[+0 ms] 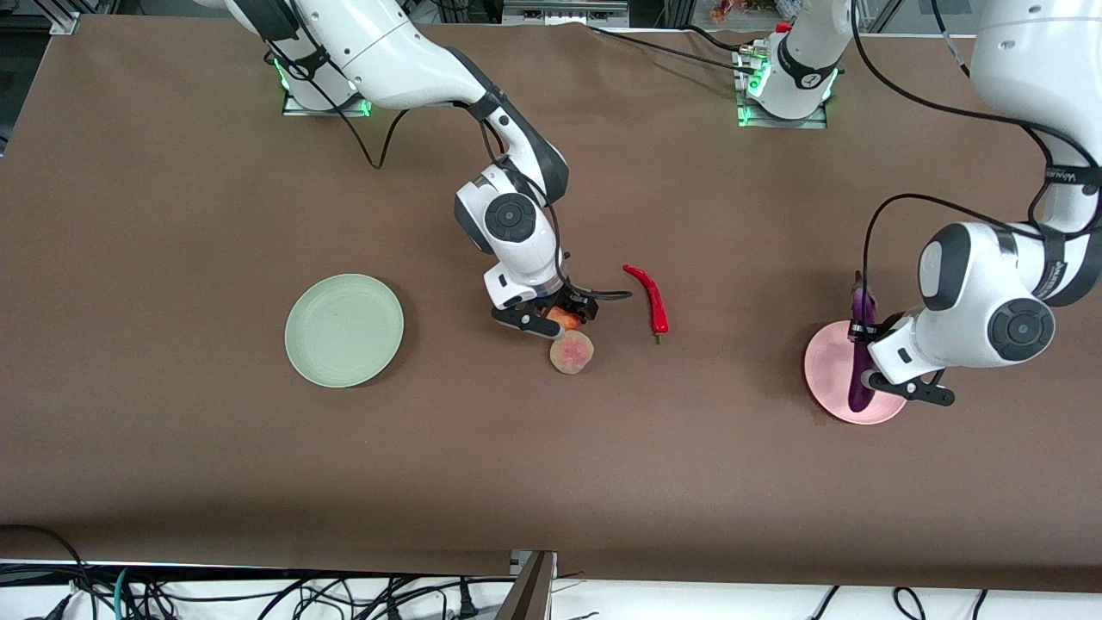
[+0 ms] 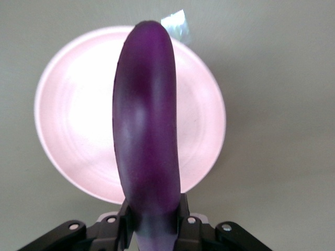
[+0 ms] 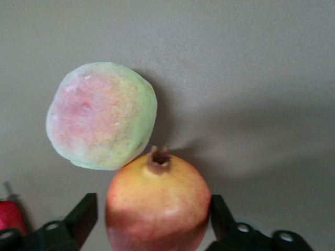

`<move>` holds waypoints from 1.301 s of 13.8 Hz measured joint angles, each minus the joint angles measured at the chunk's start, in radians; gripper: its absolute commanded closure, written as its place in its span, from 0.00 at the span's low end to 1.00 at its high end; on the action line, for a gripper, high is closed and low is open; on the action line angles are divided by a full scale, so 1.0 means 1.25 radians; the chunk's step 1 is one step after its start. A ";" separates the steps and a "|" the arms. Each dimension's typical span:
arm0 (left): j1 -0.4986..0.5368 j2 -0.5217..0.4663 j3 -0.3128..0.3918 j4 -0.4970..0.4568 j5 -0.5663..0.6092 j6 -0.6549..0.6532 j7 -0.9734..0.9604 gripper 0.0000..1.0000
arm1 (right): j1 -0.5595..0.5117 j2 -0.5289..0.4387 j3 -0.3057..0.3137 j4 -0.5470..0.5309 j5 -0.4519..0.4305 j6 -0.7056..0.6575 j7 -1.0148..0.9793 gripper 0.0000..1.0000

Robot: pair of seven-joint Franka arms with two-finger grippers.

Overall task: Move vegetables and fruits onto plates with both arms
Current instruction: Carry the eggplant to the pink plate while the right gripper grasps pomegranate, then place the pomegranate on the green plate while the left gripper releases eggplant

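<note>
two tools: left (image 2: 154, 230) grips glossy eggplant (image 2: 146, 130), right (image 3: 154, 219) straddles round pomegranate (image 3: 157, 206).

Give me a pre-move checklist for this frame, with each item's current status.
1. Left gripper shut on the eggplant: ok.
2. Eggplant over the pink plate: ok.
3. Right gripper straddles the pomegranate: ok; pads touching it: cannot tell.
4. Peach clear of the pomegranate: not ok, they sit right beside each other.
5. Green plate free for fruit: ok.
6. Chili pepper on the table, clear of both grippers: ok.
</note>
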 measured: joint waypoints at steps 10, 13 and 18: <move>0.000 0.024 -0.074 0.013 -0.040 -0.029 -0.009 0.00 | -0.082 -0.103 -0.024 0.037 0.000 -0.299 -0.185 0.77; -0.008 0.015 -0.145 0.009 -0.105 -0.058 -0.104 0.00 | -0.177 -0.162 -0.031 0.027 0.000 -0.428 -0.380 0.76; -0.105 0.023 -0.210 -0.001 -0.121 0.009 -0.342 0.00 | -0.276 -0.190 -0.135 -0.079 0.001 -0.438 -0.742 0.65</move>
